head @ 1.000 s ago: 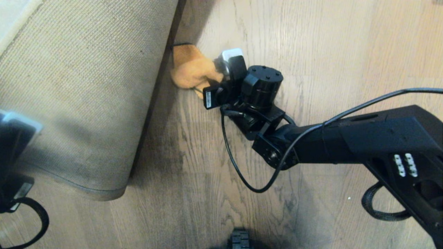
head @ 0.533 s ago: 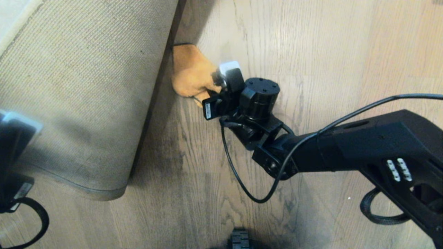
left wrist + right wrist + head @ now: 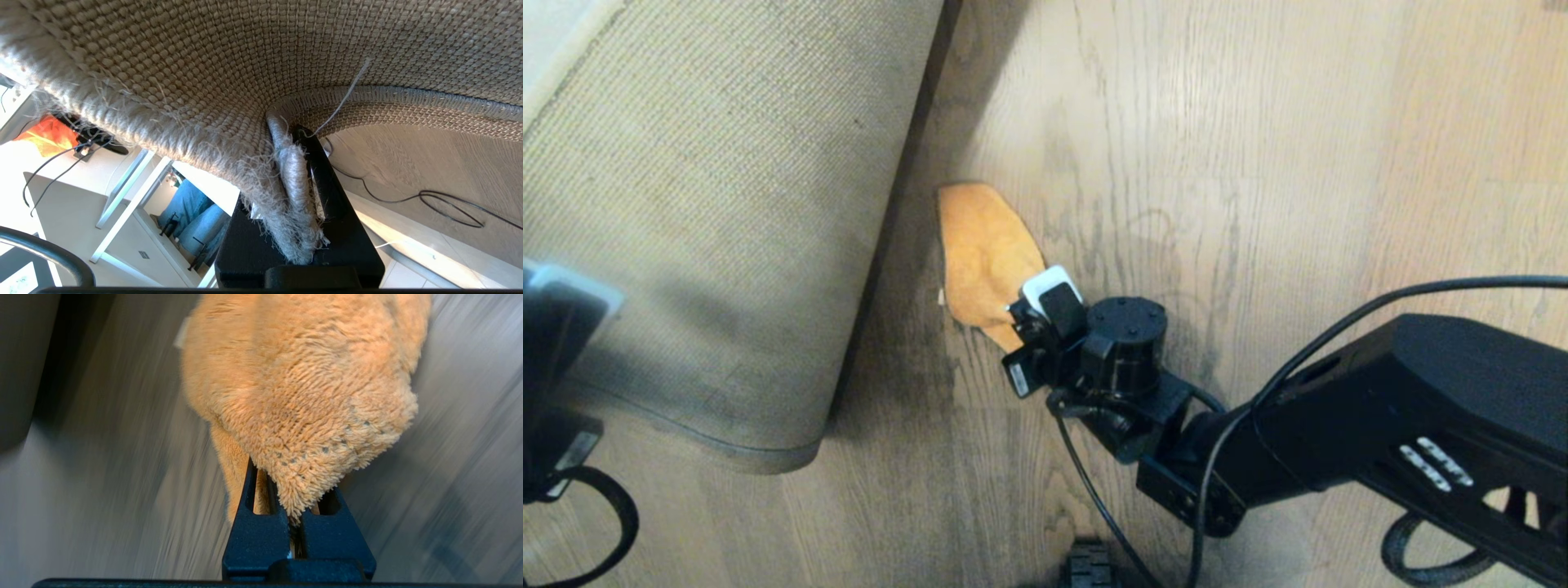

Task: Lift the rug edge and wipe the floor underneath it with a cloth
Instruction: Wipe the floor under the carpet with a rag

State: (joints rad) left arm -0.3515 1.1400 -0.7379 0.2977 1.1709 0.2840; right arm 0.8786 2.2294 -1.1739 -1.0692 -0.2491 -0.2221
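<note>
Your right gripper (image 3: 1023, 327) has dragged the fluffy orange-yellow microfibre cloth (image 3: 984, 253) back from the raised fold, so one wiping stroke across the brown wood-grain plank floor (image 3: 1258, 163) looks nearly done. Its jaws are clamped on the cloth's stitched corner; the cloth trails flat just ahead of them. Your left gripper (image 3: 300, 192) has its jaws pinched shut on the frayed grey-beige rug edge (image 3: 292, 171), holding the woven tan backing aloft.

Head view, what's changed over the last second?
The right gripper, jaws shut on the cloth, dragged it across the floor toward the robot, out from against the lifted rug's fold. The left gripper kept the rug edge pinched and raised; the rug did not shift.
</note>
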